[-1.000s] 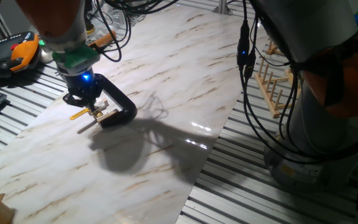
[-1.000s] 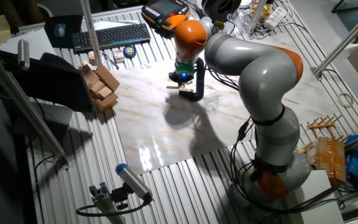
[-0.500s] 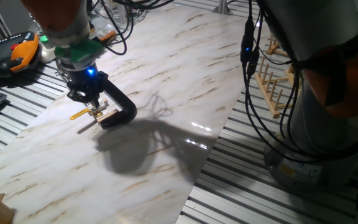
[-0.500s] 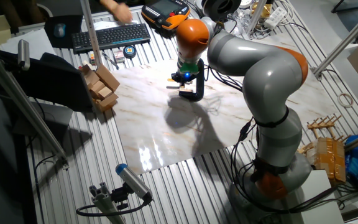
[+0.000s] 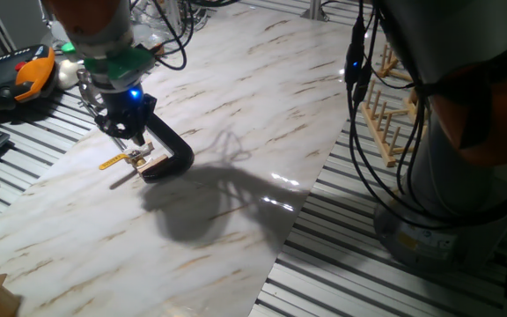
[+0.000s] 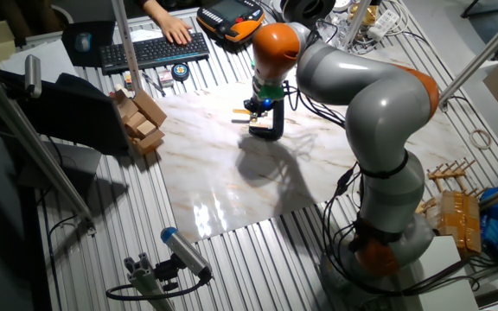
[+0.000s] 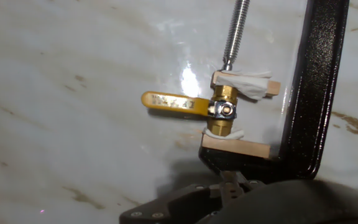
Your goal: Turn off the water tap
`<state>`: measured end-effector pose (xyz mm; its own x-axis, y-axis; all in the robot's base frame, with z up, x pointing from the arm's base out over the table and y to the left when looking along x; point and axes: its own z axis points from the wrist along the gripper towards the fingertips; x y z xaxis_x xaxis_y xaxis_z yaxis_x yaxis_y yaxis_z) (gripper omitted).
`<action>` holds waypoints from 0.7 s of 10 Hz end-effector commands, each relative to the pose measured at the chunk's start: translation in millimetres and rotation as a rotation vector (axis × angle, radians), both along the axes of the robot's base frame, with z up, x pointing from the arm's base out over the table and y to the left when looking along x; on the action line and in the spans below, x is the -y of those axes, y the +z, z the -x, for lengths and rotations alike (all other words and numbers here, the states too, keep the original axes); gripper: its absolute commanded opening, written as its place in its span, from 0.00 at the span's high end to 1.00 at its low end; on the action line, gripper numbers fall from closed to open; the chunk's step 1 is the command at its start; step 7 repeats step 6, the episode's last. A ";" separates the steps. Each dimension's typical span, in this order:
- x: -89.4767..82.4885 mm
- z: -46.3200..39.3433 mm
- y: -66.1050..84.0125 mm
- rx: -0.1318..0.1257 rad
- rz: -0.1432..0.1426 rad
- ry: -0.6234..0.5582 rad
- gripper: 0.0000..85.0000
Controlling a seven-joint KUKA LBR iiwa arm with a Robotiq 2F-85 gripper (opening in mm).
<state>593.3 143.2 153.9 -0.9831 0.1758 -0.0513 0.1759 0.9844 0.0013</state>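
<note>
Above tap: we see gripper [image 5: 128, 134] hovering, touching nothing.
Jaw opening: fully shut.
Water tap [image 7: 222, 110]: just below fingers, clamped in black C-clamp [image 7: 316, 93] on table [image 5: 236, 106].

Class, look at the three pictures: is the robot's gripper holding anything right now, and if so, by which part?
Nothing is held. The gripper hangs above the tap, clear of its yellow handle; the tap sits pinched in the black clamp on the table.

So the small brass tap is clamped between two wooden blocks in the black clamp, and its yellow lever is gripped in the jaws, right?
Not gripped. In the hand view the yellow lever sticks out free from the brass tap, nothing touching it. The tap does sit between two wooden blocks in the black clamp.
</note>
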 end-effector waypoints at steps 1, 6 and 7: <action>-1.1 1.7 2.2 0.000 0.006 0.000 1.00; 2.6 6.6 7.8 -0.001 -0.020 0.003 1.00; 2.6 6.6 7.8 -0.001 -0.020 0.003 1.00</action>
